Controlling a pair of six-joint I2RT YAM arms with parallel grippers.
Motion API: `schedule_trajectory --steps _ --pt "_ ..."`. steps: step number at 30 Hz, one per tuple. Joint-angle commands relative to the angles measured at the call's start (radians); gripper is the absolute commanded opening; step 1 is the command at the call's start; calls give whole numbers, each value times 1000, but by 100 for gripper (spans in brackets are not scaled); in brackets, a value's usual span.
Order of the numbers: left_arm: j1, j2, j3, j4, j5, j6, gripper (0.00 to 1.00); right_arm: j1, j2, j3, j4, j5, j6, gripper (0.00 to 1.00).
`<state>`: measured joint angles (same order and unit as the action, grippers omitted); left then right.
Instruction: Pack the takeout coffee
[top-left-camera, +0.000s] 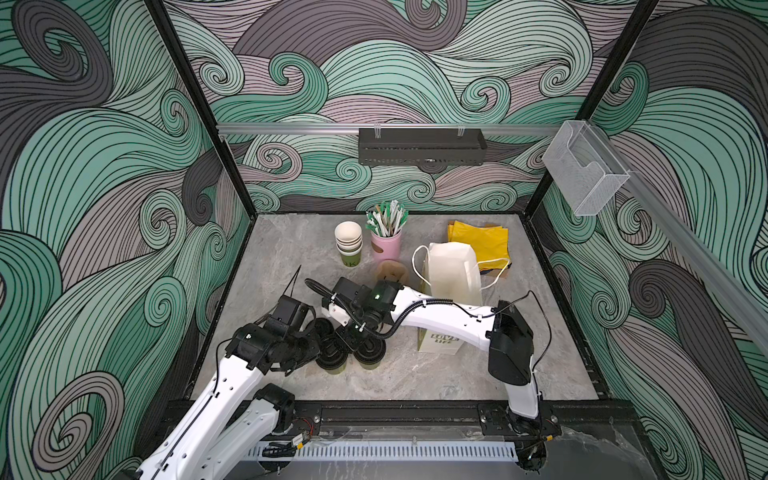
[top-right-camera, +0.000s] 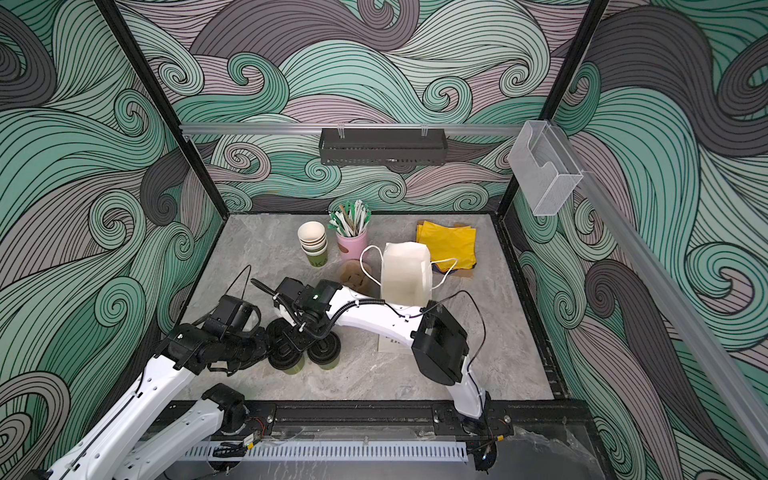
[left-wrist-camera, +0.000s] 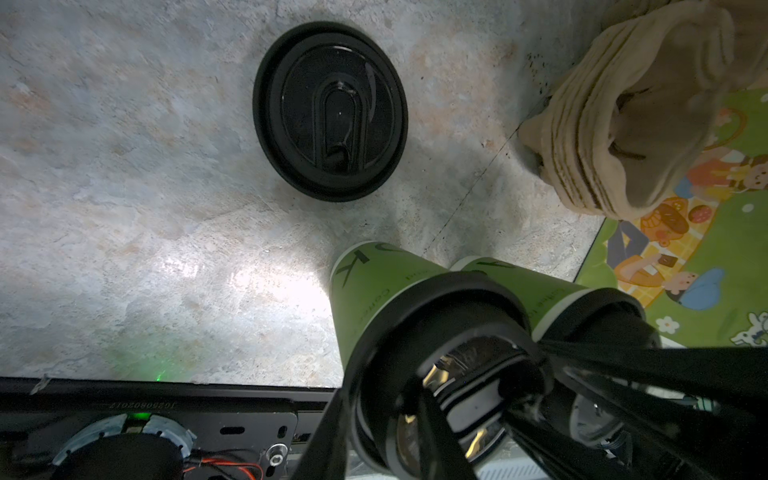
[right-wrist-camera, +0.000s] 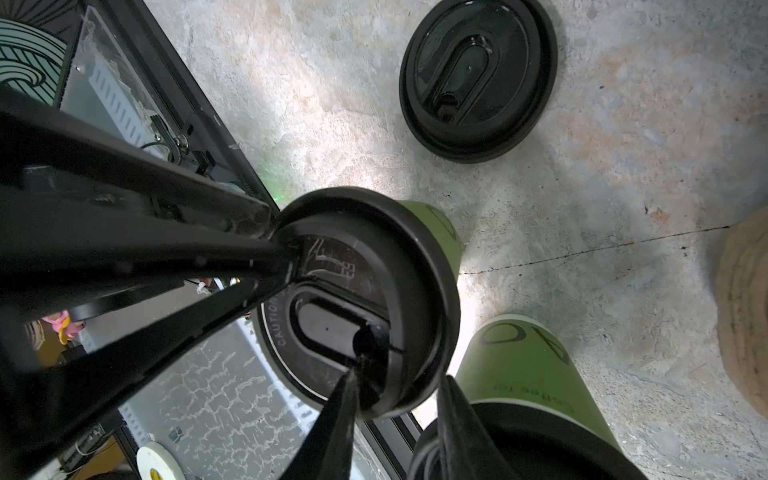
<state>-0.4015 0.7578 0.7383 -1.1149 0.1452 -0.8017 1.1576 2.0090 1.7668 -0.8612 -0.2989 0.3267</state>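
Two lidded green cups (top-left-camera: 333, 365) stand together on the table (top-left-camera: 415, 374), left of the white paper bag (top-left-camera: 442, 347), so bagging looks still to come. The left fingers (right-wrist-camera: 208, 253) pinch the rim of one lid (right-wrist-camera: 374, 299). The right fingers (right-wrist-camera: 332, 428) sit slightly spread astride it, grip unclear. A spare lid (left-wrist-camera: 330, 112) lies left of the bag.

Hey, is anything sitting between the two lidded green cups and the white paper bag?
Nothing on the table: the tabletop between the cups and the bag is bare. Only the right arm's own white forearm crosses above that gap, in front of the bag.
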Motion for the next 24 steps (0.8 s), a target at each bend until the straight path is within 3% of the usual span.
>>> schedule_trajectory --steps 1,9,24 --pt "5 23 15 -46 2 15 28 -1 -6 23 -11 -12 -6 39" --pt "4 26 34 -45 3 16 37 -1 -64 1 58 0 -9 48" --pt "6 -46 111 -23 -21 10 55 -1 -254 -112 208 98 -27 50"
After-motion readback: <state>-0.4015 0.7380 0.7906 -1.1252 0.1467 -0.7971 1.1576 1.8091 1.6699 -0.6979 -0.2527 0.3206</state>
